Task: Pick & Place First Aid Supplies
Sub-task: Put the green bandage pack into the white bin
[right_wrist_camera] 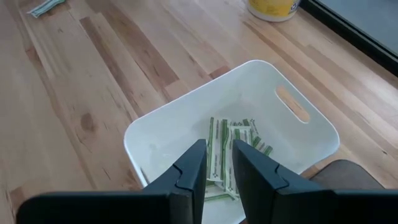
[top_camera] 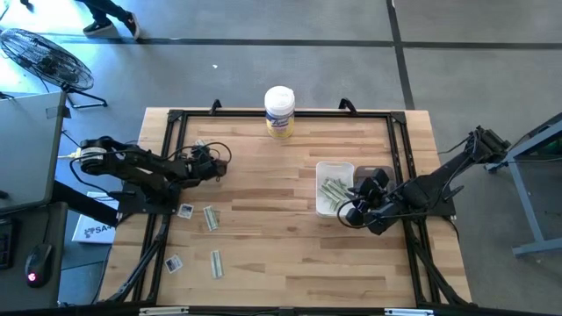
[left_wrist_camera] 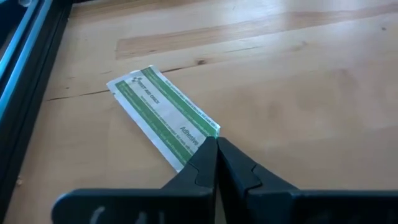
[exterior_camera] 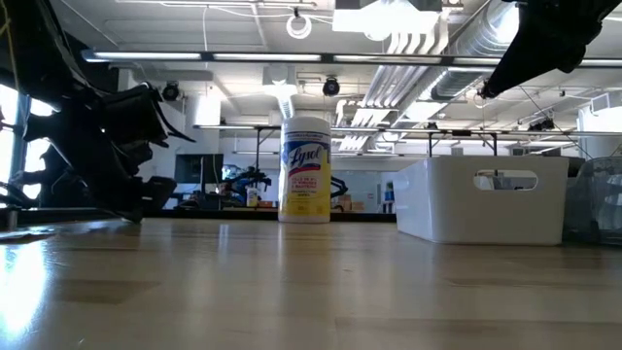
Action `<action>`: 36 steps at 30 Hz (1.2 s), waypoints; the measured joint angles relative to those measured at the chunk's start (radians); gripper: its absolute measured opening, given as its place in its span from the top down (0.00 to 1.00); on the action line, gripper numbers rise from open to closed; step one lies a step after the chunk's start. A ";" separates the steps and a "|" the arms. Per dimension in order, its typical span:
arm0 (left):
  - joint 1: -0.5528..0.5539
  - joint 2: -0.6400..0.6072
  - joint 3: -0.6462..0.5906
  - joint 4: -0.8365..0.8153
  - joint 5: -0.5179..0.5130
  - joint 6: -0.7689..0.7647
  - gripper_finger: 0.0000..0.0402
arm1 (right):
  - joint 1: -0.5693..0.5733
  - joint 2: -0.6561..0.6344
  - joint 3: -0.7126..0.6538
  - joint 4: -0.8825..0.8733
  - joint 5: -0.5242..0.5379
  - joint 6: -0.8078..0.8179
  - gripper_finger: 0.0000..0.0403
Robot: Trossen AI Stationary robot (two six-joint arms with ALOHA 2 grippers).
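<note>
Narrow green-white strip packets and small white square packets lie flat on the wooden table (top_camera: 281,254). One strip packet (left_wrist_camera: 163,113) sits by the left rail, and my left gripper (left_wrist_camera: 216,142) is shut with its tips at that packet's near end. Two more strips (top_camera: 211,218) (top_camera: 216,262) and two squares (top_camera: 185,211) (top_camera: 173,262) lie nearer the front. Several strips (right_wrist_camera: 225,149) lie inside the white bin (top_camera: 323,171). My right gripper (right_wrist_camera: 217,163) hovers open above the bin and holds nothing. My left gripper has its shut fingertips (left_wrist_camera: 208,155) on the short end of the strip packet (left_wrist_camera: 202,134), coming down at a slant and lying along its length. The tips cover the edge, so I cannot tell whether it is pinched between them. The packet lies flat on the table.
A tall white canister with a yellow label (top_camera: 279,111) stands at the table's far edge, also in the low view (exterior_camera: 306,170). A black rail frame (top_camera: 167,175) runs round the table. A dark grey object (right_wrist_camera: 348,177) sits right of the bin. Bare wood lies mid-table.
</note>
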 joint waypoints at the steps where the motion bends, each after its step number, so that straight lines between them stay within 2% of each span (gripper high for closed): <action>1: -0.014 0.000 0.005 0.001 -0.003 0.011 1.00 | 0.000 0.000 0.000 0.000 0.000 0.000 0.82; 3: -0.047 -0.007 0.024 -0.002 -0.006 0.041 1.00 | 0.000 0.000 0.000 0.000 0.009 -0.001 0.82; 7: -0.121 -0.030 0.100 0.017 0.086 0.152 1.00 | 0.000 0.000 0.000 0.002 0.023 -0.010 0.82; 15: -0.287 -0.035 0.308 0.034 0.148 0.366 1.00 | 0.000 0.000 0.000 0.067 0.023 -0.094 0.82; 21: -0.403 -0.002 0.375 0.264 0.197 0.505 1.00 | 0.000 0.000 0.000 0.166 0.025 -0.210 0.82; 25: -0.425 0.042 0.377 0.459 0.262 0.535 1.00 | 0.000 0.000 0.000 0.210 0.023 -0.247 0.82; 28: -0.425 0.080 0.387 0.545 0.268 0.533 1.00 | 0.000 0.000 0.000 0.217 0.023 -0.254 0.82; 32: -0.424 0.141 0.484 0.501 0.269 0.521 1.00 | 0.001 0.000 0.000 0.217 0.018 -0.254 0.82; 36: -0.425 0.220 0.632 0.392 0.297 0.550 1.00 | 0.014 -0.012 0.011 0.212 -0.005 -0.254 0.82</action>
